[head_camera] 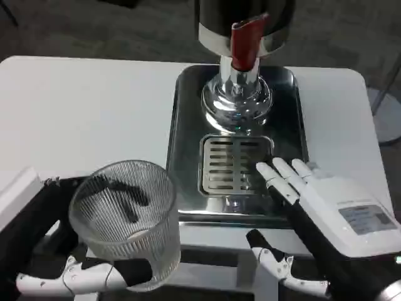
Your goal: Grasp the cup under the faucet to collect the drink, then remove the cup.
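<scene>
Left hand: the white-and-black left hand (81,273) at about 7 o'clock grasps the clear ribbed glass cup (125,219); dark fingers show through the glass wall on the far side and a white thumb curls along its base.
Cup: upright, mouth up, held at the near edge of the white counter (81,106), off to 9 o'clock of the drip grate and well apart from the faucet. Whether any drink is in it cannot be told.
Right hand: the right hand (319,207) at about 4 o'clock is released, fingers straight and spread, holding nothing; its fingertips (279,175) lie over the right near corner of the slotted metal drip grate (229,163), thumb hanging below the tray's front edge.
Dispenser: a shiny chrome drink dispenser with a red tap lever (245,41) stands at 12 o'clock, its faucet (237,100) above the far end of the grate.
Tray: a polished steel tray (185,125) carries the dispenser and grate at the centre of the counter.
</scene>
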### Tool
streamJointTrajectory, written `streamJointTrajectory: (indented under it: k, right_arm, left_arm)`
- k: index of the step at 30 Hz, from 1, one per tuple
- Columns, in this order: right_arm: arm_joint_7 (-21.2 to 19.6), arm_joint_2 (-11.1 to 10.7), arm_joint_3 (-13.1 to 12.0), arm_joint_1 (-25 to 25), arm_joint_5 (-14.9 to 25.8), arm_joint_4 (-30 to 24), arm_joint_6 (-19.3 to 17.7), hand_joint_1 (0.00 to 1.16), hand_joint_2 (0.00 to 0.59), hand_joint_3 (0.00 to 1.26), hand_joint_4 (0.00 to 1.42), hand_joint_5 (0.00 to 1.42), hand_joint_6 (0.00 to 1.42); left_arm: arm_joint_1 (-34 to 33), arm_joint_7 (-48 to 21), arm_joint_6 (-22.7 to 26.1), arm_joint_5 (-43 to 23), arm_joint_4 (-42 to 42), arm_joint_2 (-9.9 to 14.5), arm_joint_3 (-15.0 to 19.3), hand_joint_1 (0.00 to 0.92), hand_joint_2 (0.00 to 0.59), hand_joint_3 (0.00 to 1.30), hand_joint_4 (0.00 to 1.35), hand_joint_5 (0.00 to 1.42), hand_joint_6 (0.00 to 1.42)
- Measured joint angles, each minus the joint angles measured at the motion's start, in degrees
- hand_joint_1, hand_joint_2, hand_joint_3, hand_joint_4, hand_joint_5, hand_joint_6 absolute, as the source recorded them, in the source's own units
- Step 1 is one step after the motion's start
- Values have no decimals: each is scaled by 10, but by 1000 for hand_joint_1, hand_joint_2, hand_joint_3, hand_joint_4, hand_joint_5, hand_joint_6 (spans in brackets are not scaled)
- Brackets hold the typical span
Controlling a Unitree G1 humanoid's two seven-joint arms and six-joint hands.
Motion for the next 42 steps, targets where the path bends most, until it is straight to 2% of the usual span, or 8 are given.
streamJointTrajectory:
  k: [12,23,31,42]
  right_arm:
    - [3,16,-5,-1,-1,0,0,405,485,35,0,0,18]
    - [10,20,-15,-5,0,1,4,408,485,39,0,0,28]
    - [10,28,-29,-5,3,1,14,406,479,21,0,0,32]
    - [14,37,-45,-5,17,1,27,402,476,1,0,0,33]
  left_arm:
    - [-10,-5,0,0,12,5,-2,419,120,948,1123,1334,1424]
    - [-17,-5,-1,0,24,5,-4,419,120,948,1123,1334,1424]
    - [-45,-4,-1,4,38,1,-13,418,121,948,1111,1334,1424]
    - [-104,36,1,47,81,-14,-31,410,124,949,1111,1334,1424]
